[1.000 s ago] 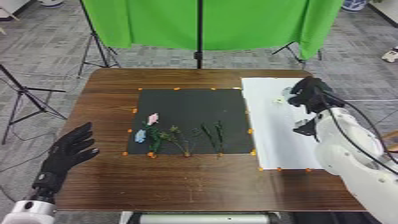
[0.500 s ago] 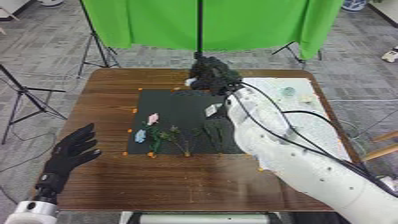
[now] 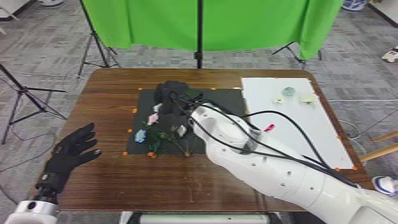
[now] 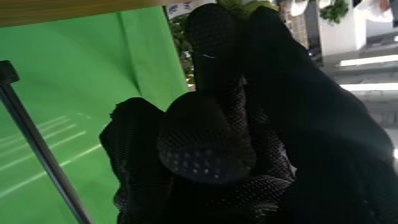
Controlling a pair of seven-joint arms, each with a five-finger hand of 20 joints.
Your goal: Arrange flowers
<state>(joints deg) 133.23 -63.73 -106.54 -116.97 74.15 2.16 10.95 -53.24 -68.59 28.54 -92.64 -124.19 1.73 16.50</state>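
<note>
On the black mat [image 3: 232, 95] lie one blue flower [image 3: 140, 135], one pink flower [image 3: 153, 119] and green stems [image 3: 156, 143] (too tangled to count), then on the white sheet [image 3: 327, 150] one red piece [image 3: 269, 128], two small pale blossoms [image 3: 278, 100] and one pale green piece [image 3: 289, 91]. The left hand [image 3: 64, 156] is over the table's left side, fingers loosely spread; the right hand [image 3: 171, 92] is over the mat's far part, its arm slanting across the sheet, and whether it is open or closed I cannot tell.
</note>
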